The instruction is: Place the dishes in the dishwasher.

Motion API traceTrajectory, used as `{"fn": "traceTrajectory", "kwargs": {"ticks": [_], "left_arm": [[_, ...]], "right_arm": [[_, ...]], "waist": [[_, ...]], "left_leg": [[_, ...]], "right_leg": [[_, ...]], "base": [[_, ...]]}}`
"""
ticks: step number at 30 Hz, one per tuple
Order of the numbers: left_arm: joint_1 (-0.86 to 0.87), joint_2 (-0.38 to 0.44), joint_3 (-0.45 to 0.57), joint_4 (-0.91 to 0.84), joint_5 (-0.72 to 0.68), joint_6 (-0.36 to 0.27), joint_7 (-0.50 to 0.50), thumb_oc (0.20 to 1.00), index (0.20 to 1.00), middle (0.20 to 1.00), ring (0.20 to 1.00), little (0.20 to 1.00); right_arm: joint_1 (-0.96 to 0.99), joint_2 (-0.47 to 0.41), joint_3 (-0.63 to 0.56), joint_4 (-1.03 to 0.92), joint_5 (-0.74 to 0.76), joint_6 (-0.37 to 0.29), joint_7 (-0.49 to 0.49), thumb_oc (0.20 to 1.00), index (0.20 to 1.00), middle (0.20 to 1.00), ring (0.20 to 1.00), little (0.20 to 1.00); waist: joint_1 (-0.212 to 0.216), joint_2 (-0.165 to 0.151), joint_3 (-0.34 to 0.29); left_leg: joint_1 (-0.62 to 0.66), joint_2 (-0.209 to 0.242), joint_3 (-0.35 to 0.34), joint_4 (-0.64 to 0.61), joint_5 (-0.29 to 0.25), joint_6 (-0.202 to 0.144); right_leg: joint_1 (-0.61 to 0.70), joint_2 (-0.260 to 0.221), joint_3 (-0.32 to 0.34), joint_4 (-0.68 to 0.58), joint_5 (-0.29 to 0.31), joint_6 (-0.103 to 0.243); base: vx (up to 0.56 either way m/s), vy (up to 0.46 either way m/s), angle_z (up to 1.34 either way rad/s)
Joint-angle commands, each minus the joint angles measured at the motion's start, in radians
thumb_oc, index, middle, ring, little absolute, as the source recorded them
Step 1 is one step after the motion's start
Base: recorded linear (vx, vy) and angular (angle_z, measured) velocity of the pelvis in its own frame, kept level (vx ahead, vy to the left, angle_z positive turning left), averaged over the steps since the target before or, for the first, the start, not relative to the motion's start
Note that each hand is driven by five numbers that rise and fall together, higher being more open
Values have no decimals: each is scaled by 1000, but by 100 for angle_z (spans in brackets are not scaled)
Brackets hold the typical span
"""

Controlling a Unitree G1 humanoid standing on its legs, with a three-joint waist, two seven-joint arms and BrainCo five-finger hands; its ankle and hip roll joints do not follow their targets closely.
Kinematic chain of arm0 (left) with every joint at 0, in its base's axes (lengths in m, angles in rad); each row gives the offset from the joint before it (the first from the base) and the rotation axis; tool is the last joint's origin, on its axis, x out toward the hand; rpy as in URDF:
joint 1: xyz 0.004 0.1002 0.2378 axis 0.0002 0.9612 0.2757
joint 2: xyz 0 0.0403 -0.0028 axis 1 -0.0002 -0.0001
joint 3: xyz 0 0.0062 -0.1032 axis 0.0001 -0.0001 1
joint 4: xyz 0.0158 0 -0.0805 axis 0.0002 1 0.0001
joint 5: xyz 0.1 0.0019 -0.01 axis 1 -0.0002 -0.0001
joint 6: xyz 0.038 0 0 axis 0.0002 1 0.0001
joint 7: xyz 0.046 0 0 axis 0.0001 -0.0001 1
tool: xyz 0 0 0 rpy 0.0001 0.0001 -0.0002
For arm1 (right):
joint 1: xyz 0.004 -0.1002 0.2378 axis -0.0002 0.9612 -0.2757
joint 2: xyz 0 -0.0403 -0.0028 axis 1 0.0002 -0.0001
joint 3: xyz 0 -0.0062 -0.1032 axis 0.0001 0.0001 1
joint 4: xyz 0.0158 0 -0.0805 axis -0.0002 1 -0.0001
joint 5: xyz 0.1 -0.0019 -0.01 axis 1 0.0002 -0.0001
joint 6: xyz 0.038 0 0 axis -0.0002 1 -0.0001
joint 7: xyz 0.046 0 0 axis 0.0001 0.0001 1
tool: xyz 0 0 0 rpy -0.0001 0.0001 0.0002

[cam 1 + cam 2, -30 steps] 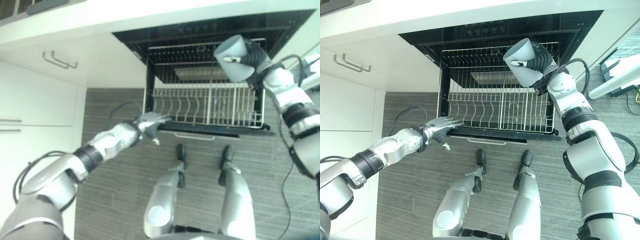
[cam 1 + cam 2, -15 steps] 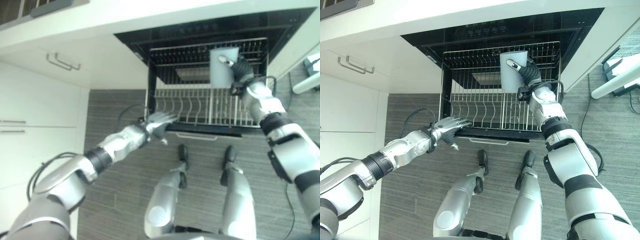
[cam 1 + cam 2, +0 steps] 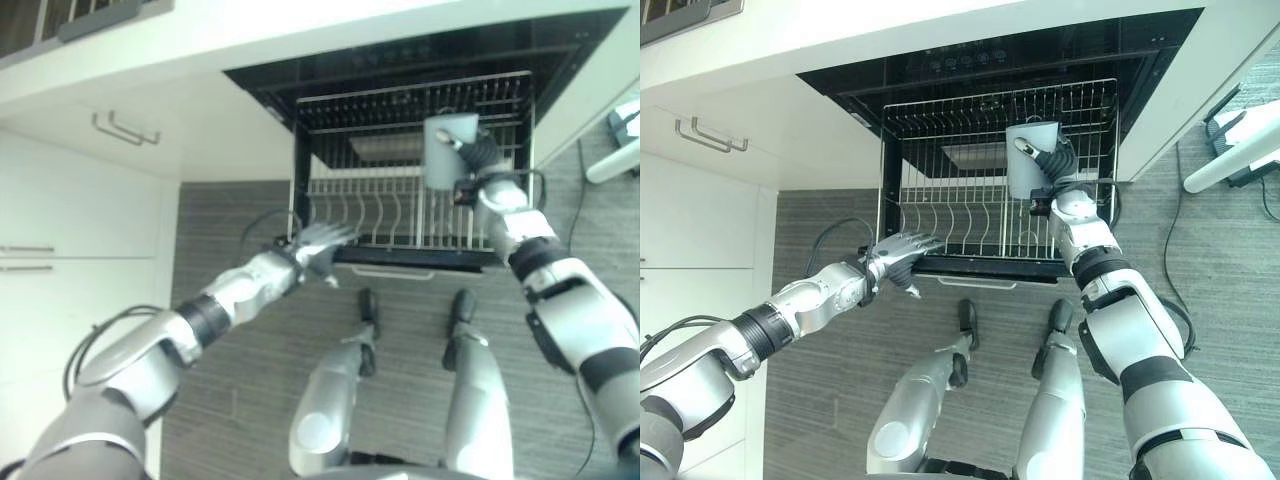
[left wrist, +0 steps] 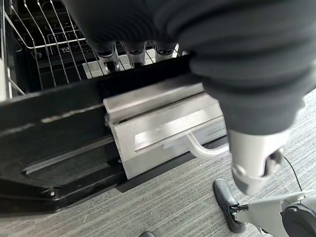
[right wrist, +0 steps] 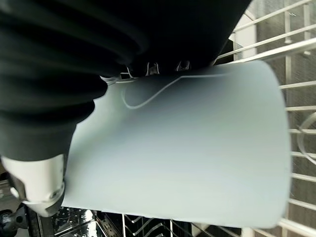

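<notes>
A pale grey-blue cup (image 3: 446, 150) hangs over the right part of the pulled-out wire rack (image 3: 380, 215), low among its wires, with my right hand (image 3: 481, 155) shut on it. In the right wrist view the cup (image 5: 187, 148) shows as a wide smooth wall with rack wires behind it. My left hand (image 3: 316, 249) is open, its straight fingers (image 4: 116, 54) lying on the rack's front left corner, above the metal front bar with its handle (image 4: 168, 128).
The dark dishwasher opening (image 3: 400, 55) sits under a white countertop (image 3: 250, 30). White cabinet doors with bar handles (image 3: 125, 128) stand to the left. A white object (image 3: 1240, 150) lies on the grey floor at the far right.
My right hand has brought the cup down from above the rack's right rear to low over its right part. The left hand has stayed at the front left corner.
</notes>
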Motion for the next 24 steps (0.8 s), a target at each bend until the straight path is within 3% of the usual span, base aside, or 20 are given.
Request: {"fn": "traceTrajectory", "kwargs": {"ticks": [1, 4, 5, 6, 12, 20, 22, 24], "left_arm": [[92, 14, -88, -13, 30, -2, -13, 1000, 1000, 1000, 1000, 1000], [101, 25, -85, -23, 29, 2, -13, 1000, 1000, 1000, 1000, 1000], [103, 25, -85, -23, 29, 2, -11, 1000, 1000, 1000, 1000, 1000], [102, 24, -90, -21, 26, 5, -5, 1000, 1000, 1000, 1000, 1000], [122, 18, -95, -17, 35, 9, 20, 1000, 1000, 1000, 1000, 1000], [126, 27, -99, -18, 33, 6, 33, 1000, 1000, 1000, 1000, 1000], [131, 23, -99, -15, 37, 12, 36, 1000, 1000, 1000, 1000, 1000], [150, 17, -93, -10, 58, 32, 61, 1000, 1000, 1000, 1000, 1000]], "right_arm": [[-50, -59, -23, 33, -75, -36, -115, 200, 200, 200, 200, 200], [-42, -76, -24, 31, -104, -30, -163, 200, 200, 200, 200, 200], [-40, -77, -23, 32, -110, -27, -177, 401, 401, 401, 401, 401], [-45, -83, -15, 42, -160, -3, -264, 1000, 1000, 1000, 1000, 1000], [-61, -94, -3, 50, -226, 31, -382, 1000, 1000, 1000, 1000, 1000], [-61, -94, 17, 54, -202, 25, -378, 1000, 1000, 1000, 1000, 1000], [-59, -93, 12, 48, -181, 1, -373, 1000, 1000, 1000, 1000, 1000], [-54, -78, -11, 32, -48, -83, -357, 1000, 1000, 1000, 1000, 1000]], "waist": [[-7, -11, 27], [-10, -12, 27], [-10, -12, 27], [-12, -11, 27], [-12, -6, 27], [-9, -4, 27], [-9, -5, 27], [-7, -5, 27]], "left_leg": [[-71, 29, 5, 49, 3, -3], [-74, 31, 6, 50, 3, -4], [-75, 31, 6, 50, 3, -4], [-76, 32, 8, 48, 2, -3], [-77, 31, 9, 42, 3, -2], [-82, 30, 9, 39, 6, -3], [-78, 31, 9, 35, 7, -2], [-68, 32, 9, 31, 8, -3]], "right_leg": [[83, -104, -57, -60, 35, 98], [79, -103, -56, -60, 37, 99], [78, -103, -55, -60, 37, 100], [75, -104, -55, -63, 40, 103], [73, -103, -52, -69, 42, 106], [70, -103, -54, -72, 44, 107], [73, -103, -56, -74, 44, 107], [82, -102, -56, -73, 41, 105]], "base": [[0, 0, 0], [0, 0, 0], [0, 0, 0], [0, 0, 0], [-8, 9, -2], [-3, 2, 0], [0, 0, 0], [0, 0, 0]]}}
